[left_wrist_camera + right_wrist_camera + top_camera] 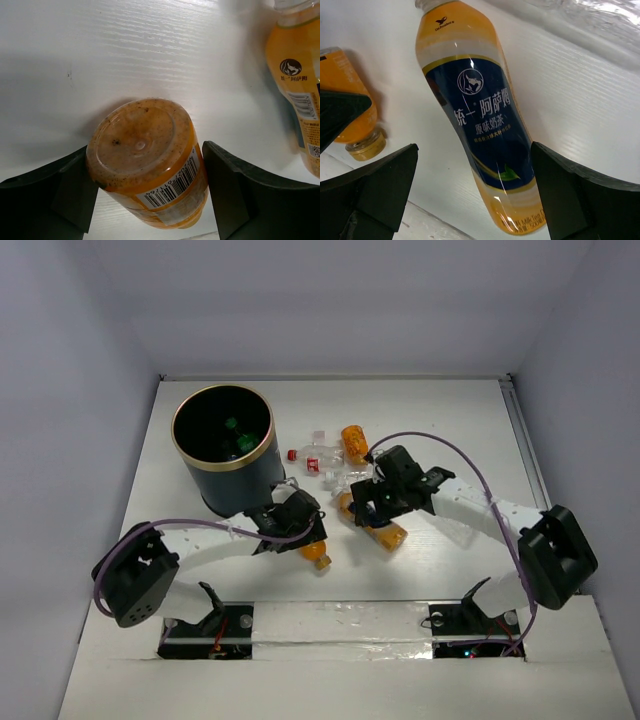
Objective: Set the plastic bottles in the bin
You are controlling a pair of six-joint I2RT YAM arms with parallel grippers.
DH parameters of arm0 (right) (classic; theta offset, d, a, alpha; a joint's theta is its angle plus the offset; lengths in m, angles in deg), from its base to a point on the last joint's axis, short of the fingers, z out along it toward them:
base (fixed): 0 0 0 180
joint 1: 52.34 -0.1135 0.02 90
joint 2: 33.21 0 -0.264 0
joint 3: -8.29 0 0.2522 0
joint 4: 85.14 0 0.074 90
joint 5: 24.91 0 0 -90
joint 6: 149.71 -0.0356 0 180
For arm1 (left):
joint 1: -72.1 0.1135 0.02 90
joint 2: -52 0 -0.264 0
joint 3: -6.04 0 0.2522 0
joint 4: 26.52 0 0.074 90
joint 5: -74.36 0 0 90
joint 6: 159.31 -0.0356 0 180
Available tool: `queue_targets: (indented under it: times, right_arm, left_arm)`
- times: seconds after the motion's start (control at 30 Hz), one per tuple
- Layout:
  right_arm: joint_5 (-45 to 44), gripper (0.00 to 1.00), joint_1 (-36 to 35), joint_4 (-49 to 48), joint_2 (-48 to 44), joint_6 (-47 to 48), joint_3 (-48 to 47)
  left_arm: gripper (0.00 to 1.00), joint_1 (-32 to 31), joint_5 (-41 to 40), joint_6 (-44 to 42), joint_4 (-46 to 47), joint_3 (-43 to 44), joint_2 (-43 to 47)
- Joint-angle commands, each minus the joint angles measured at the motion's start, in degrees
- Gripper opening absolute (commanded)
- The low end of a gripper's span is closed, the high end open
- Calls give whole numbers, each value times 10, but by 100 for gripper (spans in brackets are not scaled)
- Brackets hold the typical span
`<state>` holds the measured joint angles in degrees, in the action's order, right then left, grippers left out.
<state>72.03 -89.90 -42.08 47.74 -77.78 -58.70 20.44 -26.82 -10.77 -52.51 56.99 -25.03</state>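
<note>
Beside the dark navy, gold-rimmed bin (pixel 223 448), an orange bottle (pixel 150 162) with a white barcode strip is seen; beyond it, an orange bottle wrapped in a dark blue label (pixel 482 125) with white lettering, on the white table (pixel 450 430).

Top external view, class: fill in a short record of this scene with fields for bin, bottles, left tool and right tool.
bin: bin upright, far left, green items inside
bottles on table: two clear bottles and an orange bottle right of the bin
left tool: left tool open around an orange bottle
right tool: right tool open astride the blue-labelled bottle
</note>
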Motion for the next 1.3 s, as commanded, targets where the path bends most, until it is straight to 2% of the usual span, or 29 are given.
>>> queue_targets:
  times: [0.0,0.07,0.17,0.33,0.43,0.5,0.6,0.7,0.83,1.0,1.1,1.23,1.27]
  right_arm:
    - [40,100,-1,-32,27,29,-29]
    - [45,100,-1,-41,47,33,-32]
    - [51,100,-1,-49,73,39,-36]
    - [55,98,-1,-50,116,50,-50]
    - [70,89,-1,-66,113,43,-32]
    - [85,80,-1,-80,102,30,-16]
    - [121,66,-1,-107,78,14,22]
    - [134,66,-15,-107,35,0,41]
    - [142,66,-21,-97,-42,-21,40]
    - [139,66,-21,-60,-119,-41,-17]
    - [137,66,-21,-49,-146,-55,-71]
    - [160,68,-21,-94,-140,-87,-163]
    - [163,68,-21,-108,-134,-107,-181]
  left_arm:
    - [61,-8,-21,-4,0,20,-2]
    - [54,-14,-20,-9,-13,21,15]
    - [51,-40,-20,-15,-49,34,51]
    - [46,-68,-36,-65,-156,123,119]
    - [44,-68,-81,-87,-233,212,163]
    - [44,-68,-108,-104,-273,259,181]
    - [44,-24,-134,-162,-299,349,171]
    - [44,48,-154,-235,-302,454,146]
    - [43,156,-154,-315,-264,531,124]
    - [43,251,-176,-384,-228,561,81]
    - [44,298,-160,-402,-193,533,72]
    - [72,371,-111,-396,-155,463,83]
    - [74,379,-101,-390,-152,460,84]
